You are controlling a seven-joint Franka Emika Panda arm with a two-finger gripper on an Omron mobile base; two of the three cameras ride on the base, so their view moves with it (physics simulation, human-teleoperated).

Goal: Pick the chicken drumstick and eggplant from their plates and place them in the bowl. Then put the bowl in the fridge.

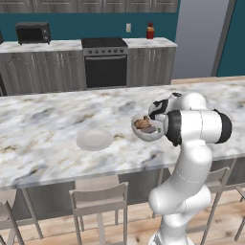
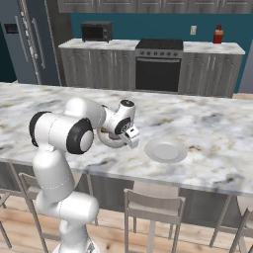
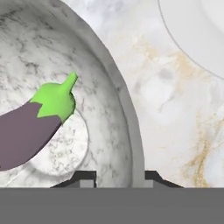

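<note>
the dark purple eggplant with its green end and the golden-brown chicken drumstick both lie inside the deep, pale grey glassy bowl on the marble island counter, so the loading looks done. a flat white plate sits bare just beside the bowl. the gripper straddles the bowl's rim, fingers narrowly apart on the wall; whether it has clamped, i cannot tell. carrying the bowl to the dark grey fridge remains.

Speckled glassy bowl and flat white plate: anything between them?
No. Only bare marble counter separates the speckled glassy bowl from the flat white plate, in the hand view.
</note>
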